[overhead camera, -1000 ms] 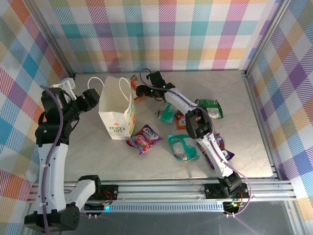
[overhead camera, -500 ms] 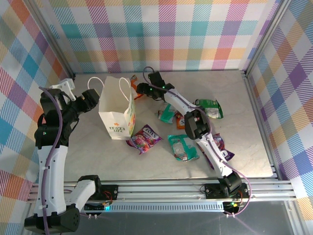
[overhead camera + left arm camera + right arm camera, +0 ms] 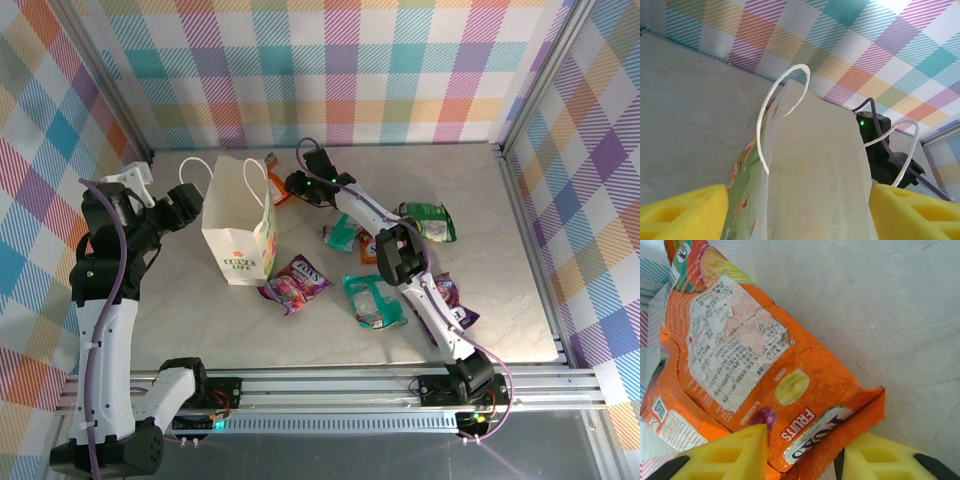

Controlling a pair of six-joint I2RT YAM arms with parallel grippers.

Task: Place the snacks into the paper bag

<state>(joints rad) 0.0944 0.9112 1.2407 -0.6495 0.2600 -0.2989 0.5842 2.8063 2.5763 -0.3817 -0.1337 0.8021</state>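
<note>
I see left gripper (image 3: pixel 799 210) fingers spread wide, flanking the upright paper bag (image 3: pixel 238 235), bag at table (image 3: pixel 480 200) far left, right gripper (image 3: pixel 802 450) pinching orange snack packet (image 3: pixel 765 365) end, just beside bag's far corner

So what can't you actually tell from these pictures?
Inside of the paper bag: top view, its own walls hide it.
Whether the right gripper grips the orange packet: right wrist view, bottom edge cuts off the contact.
Whether the left gripper touches the paper bag: left wrist view, likewise.
</note>
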